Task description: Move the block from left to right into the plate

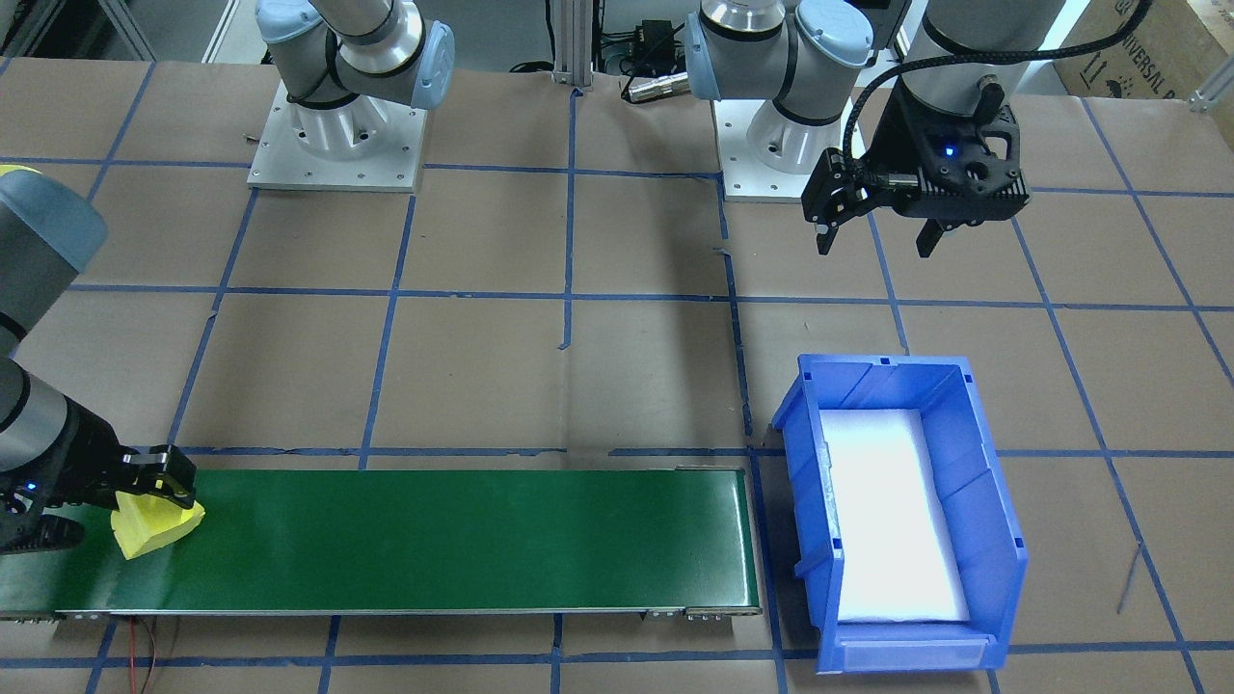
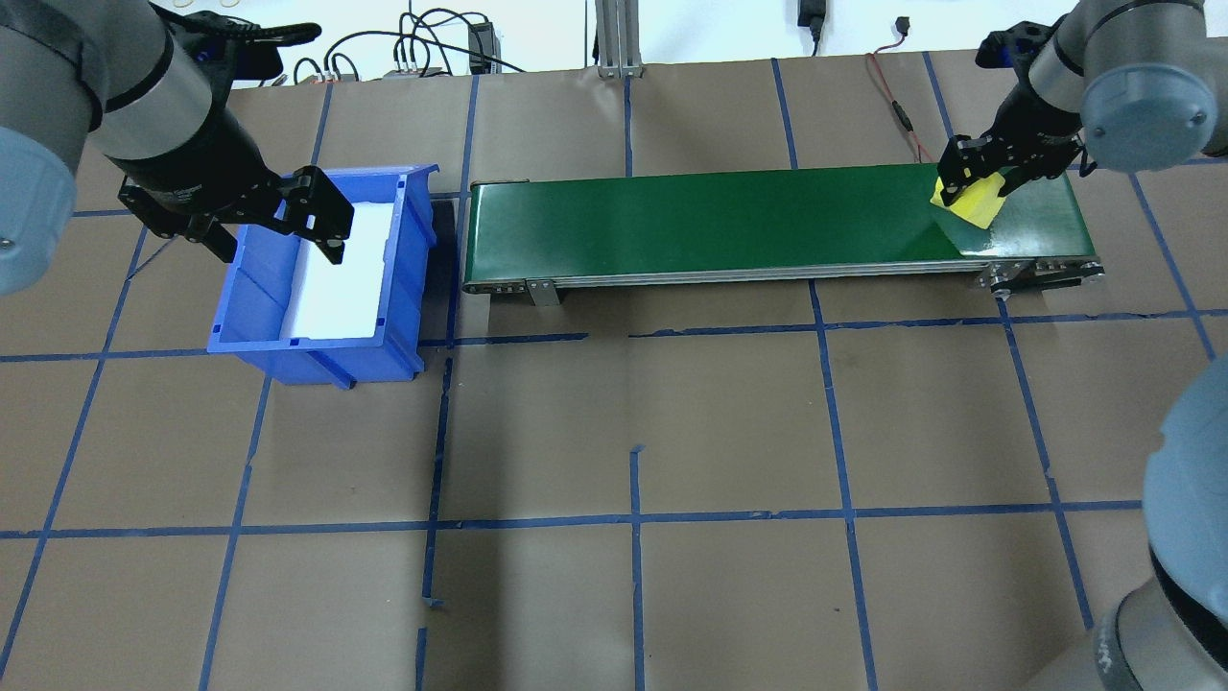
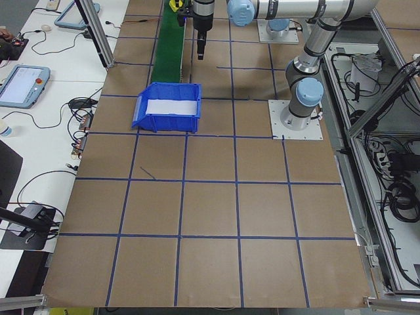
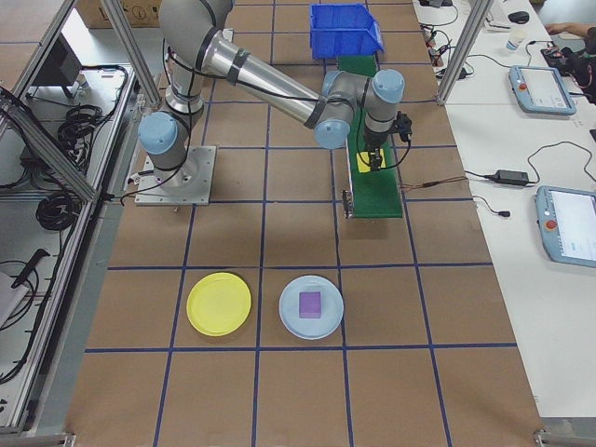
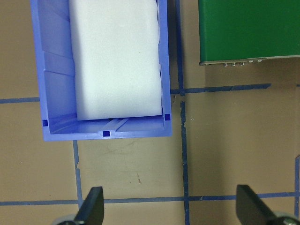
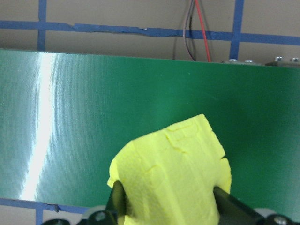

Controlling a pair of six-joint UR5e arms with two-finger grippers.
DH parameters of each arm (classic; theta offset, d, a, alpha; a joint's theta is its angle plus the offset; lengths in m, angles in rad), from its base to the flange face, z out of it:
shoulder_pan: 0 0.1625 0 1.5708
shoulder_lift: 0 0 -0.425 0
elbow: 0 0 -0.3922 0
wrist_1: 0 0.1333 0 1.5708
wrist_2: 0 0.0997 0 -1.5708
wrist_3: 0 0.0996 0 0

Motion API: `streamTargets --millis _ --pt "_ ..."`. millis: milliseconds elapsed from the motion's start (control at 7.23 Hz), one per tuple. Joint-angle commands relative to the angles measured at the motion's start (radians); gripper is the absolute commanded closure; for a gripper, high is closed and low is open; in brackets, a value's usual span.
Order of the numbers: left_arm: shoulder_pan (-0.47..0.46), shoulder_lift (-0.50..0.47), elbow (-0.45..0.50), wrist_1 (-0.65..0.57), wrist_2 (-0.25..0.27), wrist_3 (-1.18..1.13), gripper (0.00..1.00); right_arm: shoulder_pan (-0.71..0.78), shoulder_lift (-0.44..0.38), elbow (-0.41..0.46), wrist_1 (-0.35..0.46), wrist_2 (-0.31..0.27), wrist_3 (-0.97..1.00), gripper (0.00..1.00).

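Observation:
A yellow foam block (image 1: 154, 528) (image 2: 979, 202) (image 6: 173, 173) sits at the end of the green conveyor belt (image 1: 434, 535) on the robot's right. My right gripper (image 1: 135, 511) (image 2: 979, 187) (image 6: 171, 208) is shut on it, a finger on each side. Whether the block touches the belt I cannot tell. The yellow plate (image 4: 219, 304) lies on the table in the exterior right view, far from the belt. My left gripper (image 1: 877, 239) (image 2: 278, 240) (image 5: 171, 208) hangs open with nothing in it, beside the blue bin.
The blue bin (image 1: 983, 482) (image 2: 249, 307) (image 5: 51, 70) with a white foam liner stands at the belt's other end. A light blue plate (image 4: 291, 317) holding a purple block (image 4: 310, 304) lies beside the yellow plate. Brown paper with blue tape lines covers the table.

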Motion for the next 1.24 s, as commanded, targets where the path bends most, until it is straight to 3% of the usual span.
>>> streamTargets --millis 0,138,276,691,1106 --pt "0.0 0.0 0.001 0.0 0.0 0.0 0.0 -0.129 -0.048 0.002 0.064 -0.022 -0.08 0.97" --pt "0.0 0.0 0.001 0.0 0.0 0.0 0.0 -0.245 -0.106 0.015 0.199 -0.019 -0.1 0.96" --pt "0.0 0.0 0.001 0.0 0.0 0.0 0.0 -0.357 -0.168 0.038 0.254 -0.022 -0.204 0.96" --pt "0.0 0.0 0.001 0.0 0.0 0.0 0.0 -0.843 -0.194 0.177 0.235 -0.058 -0.68 0.95" --pt "-0.002 0.0 0.001 0.0 0.0 0.0 0.0 -1.186 -0.168 0.213 0.263 -0.056 -1.056 0.94"
